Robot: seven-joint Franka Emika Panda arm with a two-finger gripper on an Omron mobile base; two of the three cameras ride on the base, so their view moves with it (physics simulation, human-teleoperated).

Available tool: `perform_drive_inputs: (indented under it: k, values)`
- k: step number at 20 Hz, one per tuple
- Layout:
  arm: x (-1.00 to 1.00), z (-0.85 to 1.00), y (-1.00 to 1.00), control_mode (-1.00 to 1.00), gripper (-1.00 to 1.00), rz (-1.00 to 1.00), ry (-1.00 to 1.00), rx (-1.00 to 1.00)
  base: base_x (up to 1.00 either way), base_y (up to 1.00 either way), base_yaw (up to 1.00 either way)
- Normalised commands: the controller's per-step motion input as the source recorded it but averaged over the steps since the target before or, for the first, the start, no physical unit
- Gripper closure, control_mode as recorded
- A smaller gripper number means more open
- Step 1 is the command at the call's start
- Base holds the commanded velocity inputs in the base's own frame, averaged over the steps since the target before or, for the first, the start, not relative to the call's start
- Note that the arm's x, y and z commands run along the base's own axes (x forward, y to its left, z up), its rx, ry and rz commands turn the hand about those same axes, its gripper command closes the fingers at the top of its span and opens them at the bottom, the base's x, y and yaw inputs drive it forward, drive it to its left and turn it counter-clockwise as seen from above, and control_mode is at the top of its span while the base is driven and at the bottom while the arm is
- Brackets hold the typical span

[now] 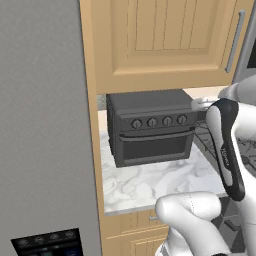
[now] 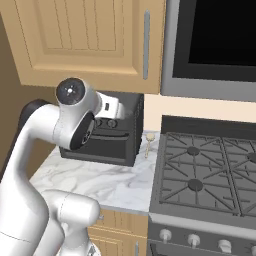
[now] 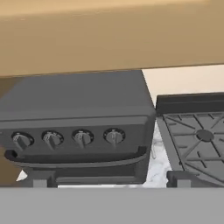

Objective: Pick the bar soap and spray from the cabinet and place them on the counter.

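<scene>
Jaws' state cannot tell; one cabinet point(image 1: 165, 40) door shut, one toaster oven point(image 1: 150, 127), four knobs, on counter point(image 1: 150, 185).

The cabinet point(image 1: 165, 42) hangs above the counter point(image 1: 150, 182), door shut, bar handle point(image 1: 235, 42) at the door's right edge. A toaster oven point(image 1: 150, 127) stands on the counter, directly below the cabinet. The stove top point(image 2: 210, 172) adjoins the counter's right side. A refrigerator point(image 1: 45, 125) stands left of the counter. Drawers point(image 2: 117, 232) sit beneath the counter.

A home kitchen, plainly: tan wall cabinet point(image 1: 165, 40) overhead, dark toaster oven point(image 1: 150, 127) on the marble bench point(image 1: 150, 182), gas stove point(image 2: 210, 170) alongside, microwave point(image 2: 215, 40) above.
</scene>
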Motion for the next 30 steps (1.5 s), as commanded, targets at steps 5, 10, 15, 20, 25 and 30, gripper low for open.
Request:
perform_drive_inputs:
  k: [5,10,15,20,25,30]
  values:
    - [-0.30,0.24,-0.24,-1.00,-1.00,0.00,-0.26,0.00,0.00,0.00,0.00]
    - [-0.31,0.21,-0.27,-1.00,-1.00,0.00,-0.24,0.00,0.00,0.00,0.00]
    - [-0.16,0.14,-0.15,-1.00,-1.00,0.00,-0.25,0.00,0.00,0.00,0.00]
    - [-0.03,0.24,-0.11,-1.00,-1.00,0.00,-0.17,0.05,0.00,0.00,0.00]
    - [-0.06,0.31,-0.16,-1.00,-1.00,0.00,-0.17,0.04,0.00,0.00,0.00]
    - [-0.04,0.29,-0.12,-1.00,-1.00,0.00,-0.15,0.00,0.00,0.00,0.00]
